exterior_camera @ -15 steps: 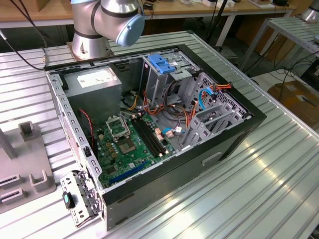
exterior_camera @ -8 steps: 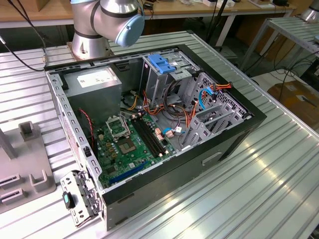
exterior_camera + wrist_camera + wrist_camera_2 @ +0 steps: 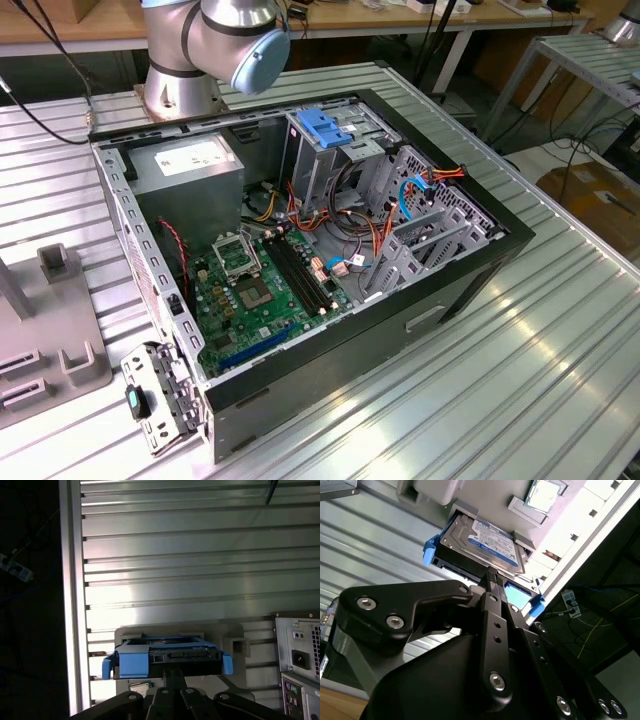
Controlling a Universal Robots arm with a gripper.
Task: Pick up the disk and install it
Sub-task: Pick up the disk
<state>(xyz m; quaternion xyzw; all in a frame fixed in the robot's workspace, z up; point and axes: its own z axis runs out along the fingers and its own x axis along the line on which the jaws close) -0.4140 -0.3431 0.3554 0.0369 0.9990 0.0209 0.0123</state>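
Currently listed. Disk: silver-grey, white-and-blue label, blue side rails; stands upright in a pale grey holder on the ribbed metal worktop, near the worktop's edge. Gripper: black, closed, no gap between its tips; the tips sit at the middle of the disk's top edge, and whether they touch it cannot be told. Computer case: open on the worktop in the exterior view, circuit board and cables exposed, a blue latch piece on its drive cage.
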